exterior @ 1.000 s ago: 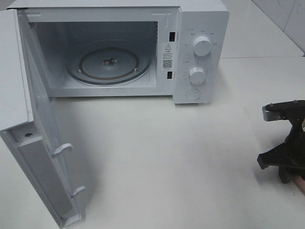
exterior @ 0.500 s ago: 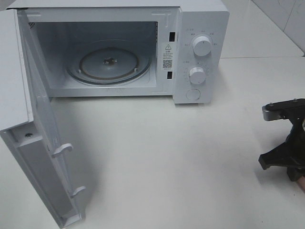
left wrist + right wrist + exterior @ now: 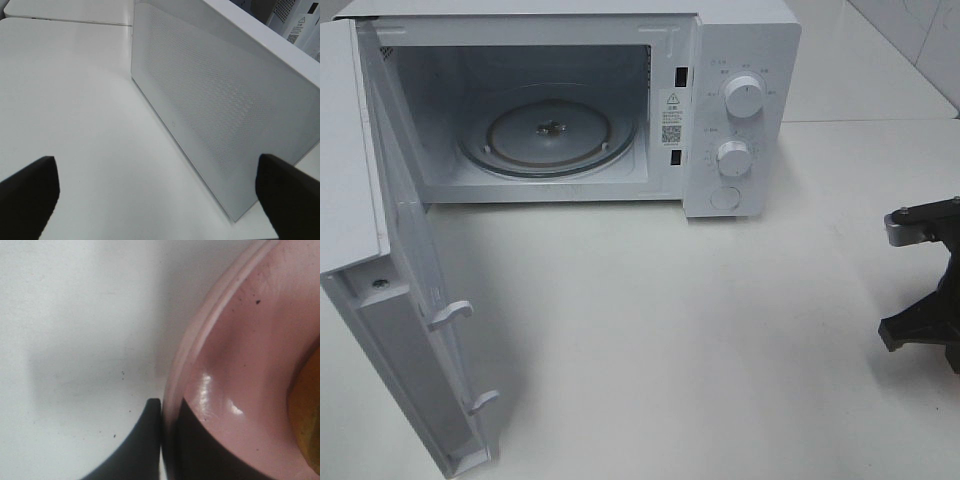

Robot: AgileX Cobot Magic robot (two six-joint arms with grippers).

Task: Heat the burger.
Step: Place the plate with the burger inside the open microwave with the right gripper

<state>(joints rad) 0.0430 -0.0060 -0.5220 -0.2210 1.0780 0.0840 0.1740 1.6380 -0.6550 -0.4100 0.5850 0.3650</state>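
Note:
In the right wrist view my right gripper (image 3: 162,407) is shut on the rim of a pink plate (image 3: 240,365), with one dark finger (image 3: 142,440) outside the rim and the other inside. A yellow-orange sliver of the burger (image 3: 307,410) shows on the plate. In the exterior view only the right arm's black wrist (image 3: 925,290) shows at the right edge; plate and burger are out of that frame. My left gripper (image 3: 157,180) is open with nothing between its fingers, and faces the outside of the microwave door (image 3: 215,100).
The white microwave (image 3: 740,110) stands at the back with its door (image 3: 410,330) swung wide open to the left. Its glass turntable (image 3: 550,135) is bare. Two knobs and a button are on its right panel.
My right gripper has shut on the plate rim. In the exterior view the right arm has shifted right and slightly up. The left gripper has stayed open.

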